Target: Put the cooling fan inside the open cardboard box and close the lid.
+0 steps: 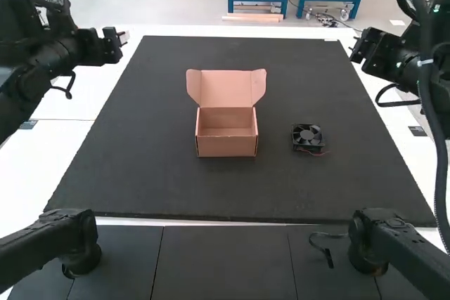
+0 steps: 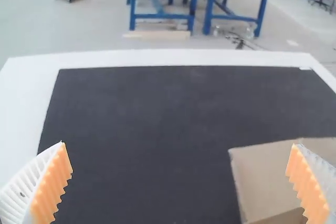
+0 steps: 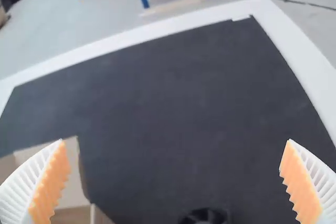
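The fan (image 1: pixel 308 137) is lying flat on the black mat (image 1: pixel 140 173), just right of the box (image 1: pixel 226 131). There is a narrow strip of mat between the two, and a thin wire (image 1: pixel 318 151) trails along the fan's near side. The box sits in the middle of the mat with its top open. Its lid (image 1: pixel 226 87) stands up at the back with the side flaps spread at both corners, and the plain front wall faces the near edge.

There's open mat all round. A wide stretch runs left of the box, another lies behind the lid out to the far edge, and a broad band sits in front down to the near edge. To the right of the fan the mat carries on to its right edge. The white table (image 1: pixel 63 138) frames the mat on the left, far and right sides.

The left gripper (image 2: pixel 181 192) is up by the mat's far-left corner. Its fingers (image 2: pixel 50 182) are spread wide with nothing between them, and the lid's corner shows beside one orange pad. The right gripper (image 3: pixel 173 187) hangs by the far-right corner, also spread wide and empty, and the fan's rim peeks in between its fingers. Both are well apart from the box and the fan.
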`<action>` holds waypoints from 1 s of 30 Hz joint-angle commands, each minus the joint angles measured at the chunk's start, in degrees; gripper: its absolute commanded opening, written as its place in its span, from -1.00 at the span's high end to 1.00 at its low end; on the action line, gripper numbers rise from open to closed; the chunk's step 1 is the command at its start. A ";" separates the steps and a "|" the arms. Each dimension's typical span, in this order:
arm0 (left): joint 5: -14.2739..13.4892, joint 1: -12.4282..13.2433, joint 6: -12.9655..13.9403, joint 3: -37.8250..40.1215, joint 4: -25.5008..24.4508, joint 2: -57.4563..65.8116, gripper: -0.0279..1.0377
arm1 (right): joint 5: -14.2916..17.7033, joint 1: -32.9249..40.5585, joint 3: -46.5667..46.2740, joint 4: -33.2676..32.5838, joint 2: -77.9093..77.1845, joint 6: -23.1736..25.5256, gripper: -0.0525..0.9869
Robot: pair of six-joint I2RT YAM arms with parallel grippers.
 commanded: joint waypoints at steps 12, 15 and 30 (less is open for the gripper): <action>-2.18 -22.37 1.96 1.14 -7.75 9.20 -0.85 | -0.32 -0.47 2.15 -4.39 10.23 -6.14 -0.85; -3.23 -26.33 2.49 1.14 -11.00 9.03 -0.86 | -0.32 -0.73 2.24 -6.67 14.54 -7.02 -0.85; -4.64 -25.01 7.33 2.37 -18.64 9.29 -0.86 | -1.81 -6.88 -4.09 -1.66 24.82 -13.26 -0.84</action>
